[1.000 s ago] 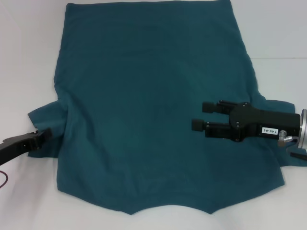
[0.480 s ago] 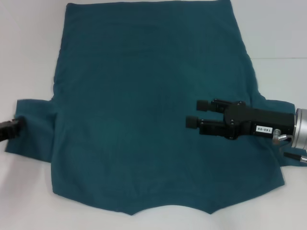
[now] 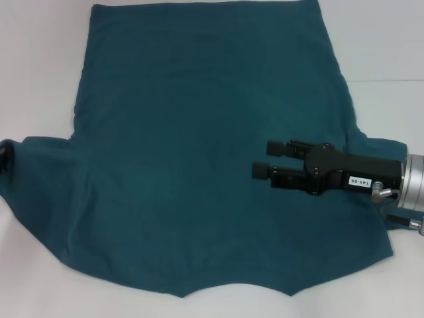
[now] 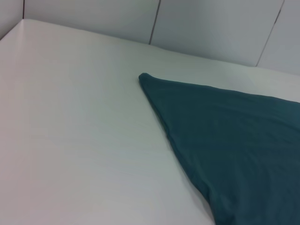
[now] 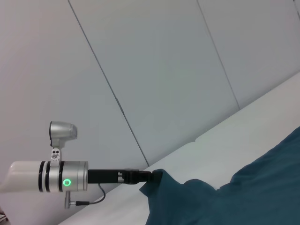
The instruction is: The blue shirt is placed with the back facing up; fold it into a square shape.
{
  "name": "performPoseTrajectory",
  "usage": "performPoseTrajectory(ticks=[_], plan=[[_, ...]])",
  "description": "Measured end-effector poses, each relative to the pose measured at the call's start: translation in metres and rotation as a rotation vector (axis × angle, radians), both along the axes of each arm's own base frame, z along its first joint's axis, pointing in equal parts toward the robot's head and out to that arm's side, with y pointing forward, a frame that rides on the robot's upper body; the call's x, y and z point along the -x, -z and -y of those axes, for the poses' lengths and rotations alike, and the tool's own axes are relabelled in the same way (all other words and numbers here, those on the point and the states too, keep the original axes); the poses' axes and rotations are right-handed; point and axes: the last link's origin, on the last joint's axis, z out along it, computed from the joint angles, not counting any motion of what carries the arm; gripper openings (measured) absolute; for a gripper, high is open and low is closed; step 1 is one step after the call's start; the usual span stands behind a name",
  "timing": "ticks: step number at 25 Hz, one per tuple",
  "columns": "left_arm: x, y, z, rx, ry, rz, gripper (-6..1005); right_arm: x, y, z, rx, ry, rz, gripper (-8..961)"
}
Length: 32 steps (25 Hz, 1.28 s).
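The blue shirt (image 3: 205, 146) lies flat on the white table (image 3: 384, 53), plain side up, with its collar edge at the near side. My left gripper (image 3: 4, 159) shows only as a dark tip at the far left edge of the head view, shut on the shirt's left sleeve (image 3: 40, 165), which is stretched out to the left. The right wrist view shows this gripper (image 5: 149, 176) clamped on the sleeve corner. My right gripper (image 3: 268, 159) is open and empty, hovering over the right part of the shirt. The shirt also shows in the left wrist view (image 4: 234, 140).
Bare white table surface (image 4: 70, 140) surrounds the shirt on the left and right. Pale panelled walls (image 5: 164, 70) stand behind the table. The right sleeve (image 3: 391, 149) lies partly under my right arm.
My left gripper has moved left to the frame edge, pulling the left sleeve out flat and dragging the shirt's left side with it. My right gripper has drifted slightly left and nearer.
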Motion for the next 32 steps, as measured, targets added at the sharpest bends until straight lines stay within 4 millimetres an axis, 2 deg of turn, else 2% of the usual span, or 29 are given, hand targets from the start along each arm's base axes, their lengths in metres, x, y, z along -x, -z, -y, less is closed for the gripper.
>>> performPoseTrajectory(ticks=[11, 18, 22, 25, 27, 31, 32], plan=[[-0.008, -0.001, -0.005, 0.012, 0.033, 0.005, 89, 0.000, 0.000, 0.000, 0.001, 0.001, -0.001, 852], [-0.045, 0.008, 0.008, 0.159, 0.221, 0.143, 119, -0.001, 0.000, 0.001, 0.002, 0.003, -0.001, 852], [-0.071, 0.029, 0.009, 0.225, 0.307, 0.235, 136, -0.001, 0.001, 0.002, 0.003, 0.001, 0.000, 852], [-0.081, 0.052, 0.005, 0.257, 0.313, 0.281, 149, -0.001, 0.001, 0.002, 0.004, -0.002, 0.004, 852], [-0.083, 0.066, 0.000, 0.275, 0.287, 0.303, 158, -0.002, 0.001, 0.003, 0.004, -0.007, 0.005, 852], [-0.083, 0.078, -0.002, 0.287, 0.263, 0.314, 175, -0.002, 0.001, 0.003, 0.006, -0.009, 0.004, 852], [-0.084, 0.078, -0.002, 0.288, 0.267, 0.318, 250, -0.002, 0.001, 0.003, 0.006, -0.009, 0.004, 852]])
